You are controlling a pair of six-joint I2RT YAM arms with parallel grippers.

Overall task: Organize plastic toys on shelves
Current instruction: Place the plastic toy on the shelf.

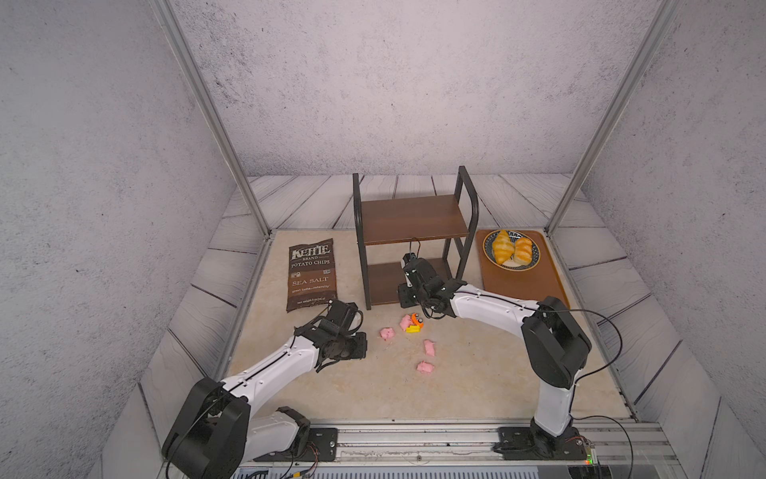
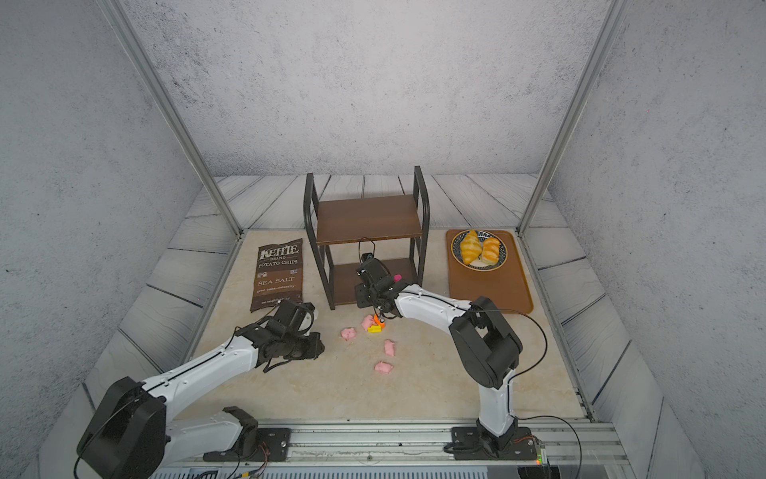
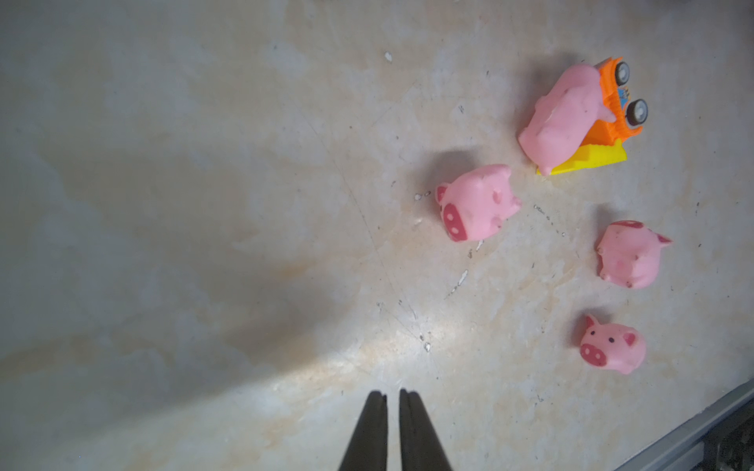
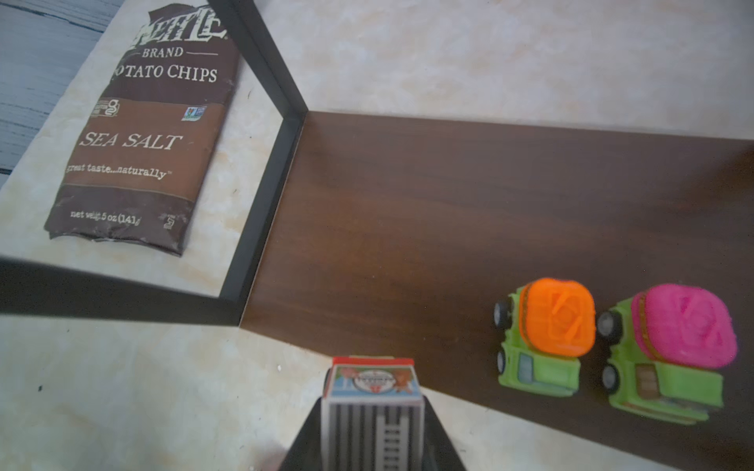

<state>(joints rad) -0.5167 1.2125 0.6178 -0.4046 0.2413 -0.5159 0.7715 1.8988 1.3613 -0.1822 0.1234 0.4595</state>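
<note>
Your right gripper (image 4: 372, 407): pinches grey-top truck (image 4: 373, 383) at front edge of shelves' lower board (image 4: 449, 204), likely to line it up beside orange-top truck (image 4: 546, 338) and pink-top truck (image 4: 673, 354). Your left gripper (image 3: 392, 397): slightly open, empty, above table (image 3: 204, 204). Unshelved on table: pigs (image 3: 477, 204), tipped yellow-top truck (image 3: 591, 161).

Looks like robot lab test cell tbh: aluminium frame posts (image 1: 211, 116), concrete-look backdrop walls (image 1: 393, 83), two white arms (image 1: 265, 369) bolted to rail (image 1: 414, 439) along bench (image 1: 476, 373) edge.

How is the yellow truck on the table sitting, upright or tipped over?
Tipped over. The yellow truck lies off its wheels, whose faces show in the left wrist view, and a pink pig leans against it.
</note>
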